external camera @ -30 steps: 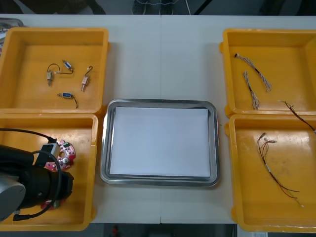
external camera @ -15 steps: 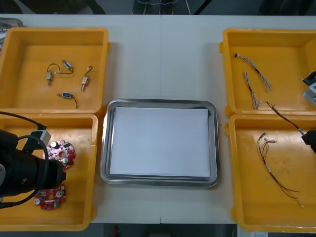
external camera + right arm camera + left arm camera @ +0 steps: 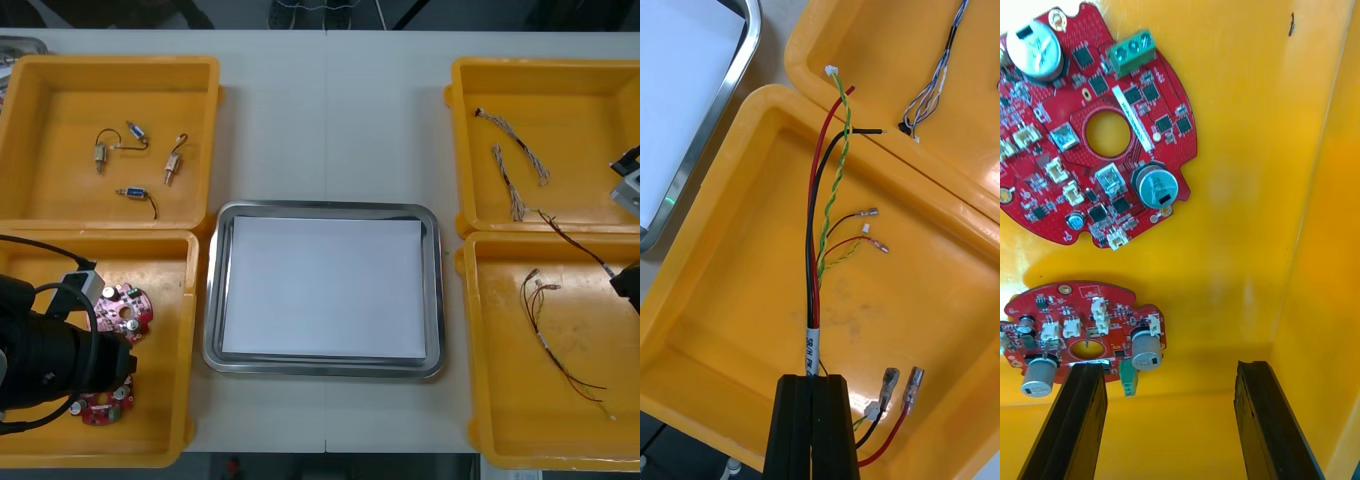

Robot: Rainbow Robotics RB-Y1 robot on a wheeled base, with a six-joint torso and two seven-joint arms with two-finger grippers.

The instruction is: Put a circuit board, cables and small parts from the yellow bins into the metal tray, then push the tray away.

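The cable in my right jaws is a thin bundle: a black wire, a red one and a yellow-green twisted pair, gathered in a white printed sleeve just above my black fingers. These jaws are pressed together on it, apart only by the bundle's width, over the near right bin at the table's near right corner. The free ends reach out over the wall shared with the far right bin. Other loose wires with small metal tips lie on the smooth plastic floor below.

My left jaws stand wide apart, holding nothing, low in the near left bin. Two round red boards lie flat there, each with a centre hole, dark chips, white plugs and silver cans. The near board sits right at one fingertip; the far board carries a green block.

The tray, shiny rim and white inside, lies between the bins toward the table's near edge
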